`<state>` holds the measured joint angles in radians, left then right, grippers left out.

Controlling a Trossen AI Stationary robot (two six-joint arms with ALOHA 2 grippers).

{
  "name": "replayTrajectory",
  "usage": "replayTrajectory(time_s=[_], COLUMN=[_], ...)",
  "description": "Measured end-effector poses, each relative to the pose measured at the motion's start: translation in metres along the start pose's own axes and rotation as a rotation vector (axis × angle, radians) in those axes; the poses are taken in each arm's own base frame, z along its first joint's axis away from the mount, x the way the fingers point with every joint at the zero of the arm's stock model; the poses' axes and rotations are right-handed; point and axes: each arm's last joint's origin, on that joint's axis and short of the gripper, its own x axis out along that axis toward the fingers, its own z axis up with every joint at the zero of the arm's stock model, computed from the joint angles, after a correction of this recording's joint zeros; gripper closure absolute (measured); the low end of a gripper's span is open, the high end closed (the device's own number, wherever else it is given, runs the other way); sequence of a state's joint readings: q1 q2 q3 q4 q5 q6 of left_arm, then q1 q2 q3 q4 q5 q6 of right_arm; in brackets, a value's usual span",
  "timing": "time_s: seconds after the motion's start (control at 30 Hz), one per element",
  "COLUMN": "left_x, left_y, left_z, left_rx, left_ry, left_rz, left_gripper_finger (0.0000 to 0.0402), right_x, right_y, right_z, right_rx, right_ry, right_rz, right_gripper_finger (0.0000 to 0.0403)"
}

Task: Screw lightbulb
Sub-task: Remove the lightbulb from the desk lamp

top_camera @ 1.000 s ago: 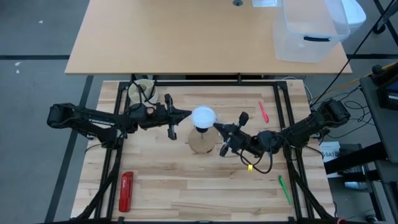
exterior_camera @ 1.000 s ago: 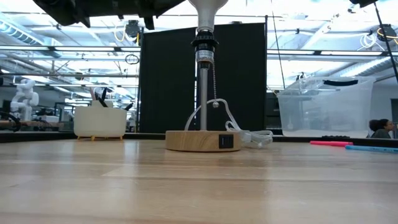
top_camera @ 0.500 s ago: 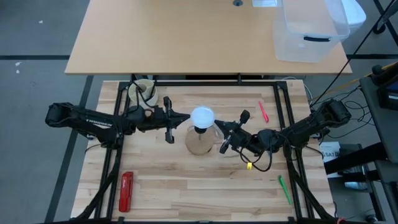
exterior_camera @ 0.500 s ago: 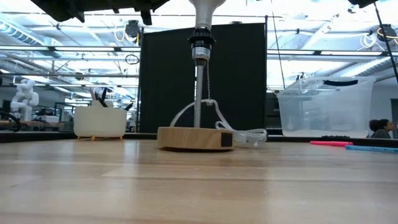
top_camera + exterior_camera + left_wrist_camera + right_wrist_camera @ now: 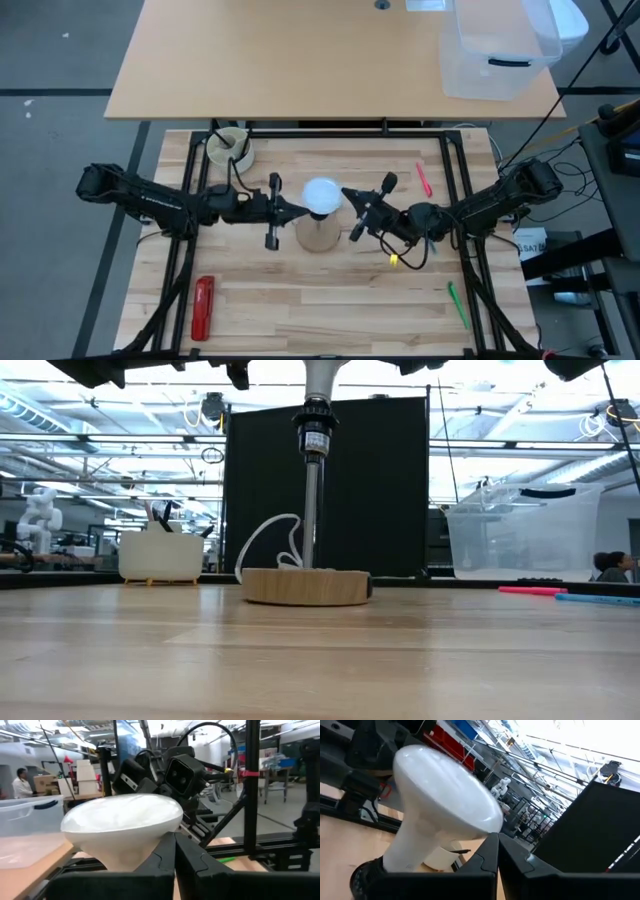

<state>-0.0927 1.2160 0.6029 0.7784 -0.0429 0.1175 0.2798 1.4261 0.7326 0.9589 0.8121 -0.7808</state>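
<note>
A: Count, please.

B: One small white mushroom-shaped lightbulb, seated in the black socket on top of a slim metal lamp post; one round pale wooden lamp base on the slatted wooden table, a white cord looping beside the post; two dark arms; one red flat tool near the front left corner; one green pen, one pink marker; one clear plastic bin on the far desk; one cream pot at the back left.

A: Arm poses?

B: Both stretched high and level towards the lamp from opposite sides; left gripper just beside the bulb's left edge, fingers pressed together, nothing between them; right gripper just beside its right edge, fingers likewise pressed together and empty; each wrist view showed its own finger pair meeting under the white dome.

A: Anything unclear?

B: Whether either fingertip actually touched the glass, could not tell; the low view cut off the bulb's dome and both grippers at its upper edge; the bulb's screw base was hidden inside the socket; the bulb covered part of the base from above.
</note>
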Motion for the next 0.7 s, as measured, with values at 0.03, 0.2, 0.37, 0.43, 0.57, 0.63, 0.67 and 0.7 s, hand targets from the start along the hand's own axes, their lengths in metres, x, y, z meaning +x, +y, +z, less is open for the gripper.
replayTrajectory(time_s=[0.03, 0.2, 0.37, 0.43, 0.57, 0.63, 0.67, 0.7], left_x=[0.0, 0.0, 0.0, -0.001, -0.001, -0.001, -0.001, -0.001], left_y=[-0.001, -0.003, -0.004, -0.004, -0.003, -0.003, -0.004, -0.003], left_z=[0.0, -0.001, -0.004, -0.004, -0.006, -0.007, -0.007, -0.008], left_rx=[0.007, 0.023, 0.031, 0.032, 0.034, 0.035, 0.036, 0.036], left_ry=[0.003, 0.018, 0.047, 0.058, 0.074, 0.085, 0.092, 0.1], left_rz=[0.005, 0.019, 0.039, 0.062, 0.079, 0.078, 0.079, 0.084], left_gripper_finger=[0.0402, 0.0402, 0.0401, 0.0402, 0.0402, 0.0402, 0.0402, 0.0402], right_x=[0.0, 0.002, 0.002, 0.0, -0.006, -0.009, -0.01, -0.011], right_y=[0.0, 0.0, 0.0, 0.001, 0.008, 0.013, 0.015, 0.018], right_z=[0.0, -0.002, -0.002, -0.001, 0.0, -0.001, -0.003, -0.005], right_rx=[-0.004, -0.002, 0.015, 0.023, 0.048, 0.083, 0.113, 0.148], right_ry=[0.002, 0.005, 0.008, 0.006, 0.013, 0.035, 0.049, 0.065], right_rz=[0.002, 0.008, 0.004, 0.009, 0.048, 0.081, 0.101, 0.123], right_gripper_finger=[0.0403, 0.0403, 0.0403, 0.0403, 0.0403, 0.0403, 0.0403, 0.0403])
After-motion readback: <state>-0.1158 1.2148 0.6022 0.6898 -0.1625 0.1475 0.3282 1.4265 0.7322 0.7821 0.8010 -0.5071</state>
